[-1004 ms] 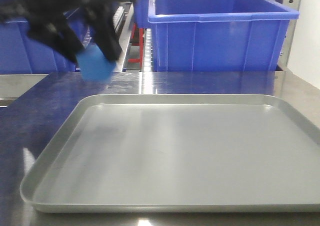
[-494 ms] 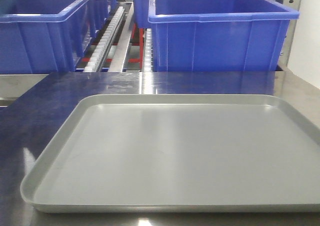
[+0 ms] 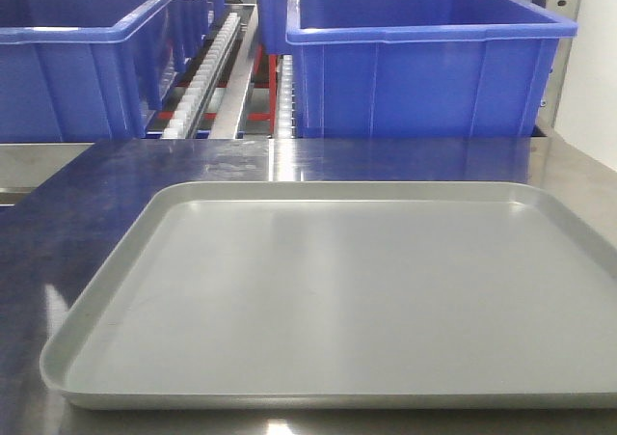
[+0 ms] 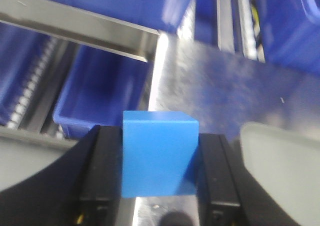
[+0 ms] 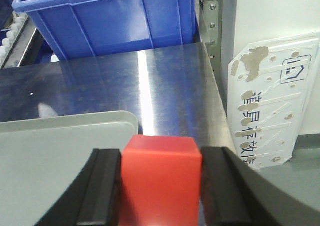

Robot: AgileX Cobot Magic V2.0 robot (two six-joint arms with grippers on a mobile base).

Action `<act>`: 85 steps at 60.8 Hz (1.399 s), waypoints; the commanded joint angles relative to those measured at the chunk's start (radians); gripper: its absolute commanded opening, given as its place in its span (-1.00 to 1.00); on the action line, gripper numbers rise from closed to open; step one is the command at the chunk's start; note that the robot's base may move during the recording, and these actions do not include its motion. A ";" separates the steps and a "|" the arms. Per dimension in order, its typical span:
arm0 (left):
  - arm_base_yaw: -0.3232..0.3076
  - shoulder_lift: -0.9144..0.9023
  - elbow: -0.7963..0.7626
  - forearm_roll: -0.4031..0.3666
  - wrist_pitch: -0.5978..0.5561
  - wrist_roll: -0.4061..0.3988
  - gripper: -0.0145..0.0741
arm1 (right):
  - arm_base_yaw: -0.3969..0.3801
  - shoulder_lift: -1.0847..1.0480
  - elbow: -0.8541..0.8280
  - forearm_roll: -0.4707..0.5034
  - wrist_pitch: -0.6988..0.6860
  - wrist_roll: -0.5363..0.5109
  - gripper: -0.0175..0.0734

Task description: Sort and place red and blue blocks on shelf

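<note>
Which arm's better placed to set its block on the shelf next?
Left, likely: its jaws hold the blue block beside the shelf crossbar and rollers, while the right's red block hangs back by the tray corner.

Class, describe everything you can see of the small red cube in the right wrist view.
The small bright red matte cube is plain and unmarked, with crisp edges; its top and one side face show, the bottom is cut off by the frame. It sits square and level, clamped on two opposite sides by the black fingers of the right gripper. Nothing else touches it visibly. Behind it lie the rounded corner of the shallow grey tray and the brushed-steel surface.
</note>
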 commanded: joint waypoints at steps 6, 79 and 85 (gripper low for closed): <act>0.014 -0.078 0.019 0.020 -0.096 -0.002 -0.39 | -0.004 0.003 -0.027 -0.009 -0.087 -0.001 -0.47; 0.014 -0.084 0.031 0.030 -0.097 0.080 -0.40 | -0.004 0.003 -0.027 -0.009 -0.087 -0.001 -0.47; 0.014 -0.084 0.031 0.030 -0.097 0.080 -0.40 | -0.004 0.003 -0.027 -0.009 -0.087 -0.001 -0.47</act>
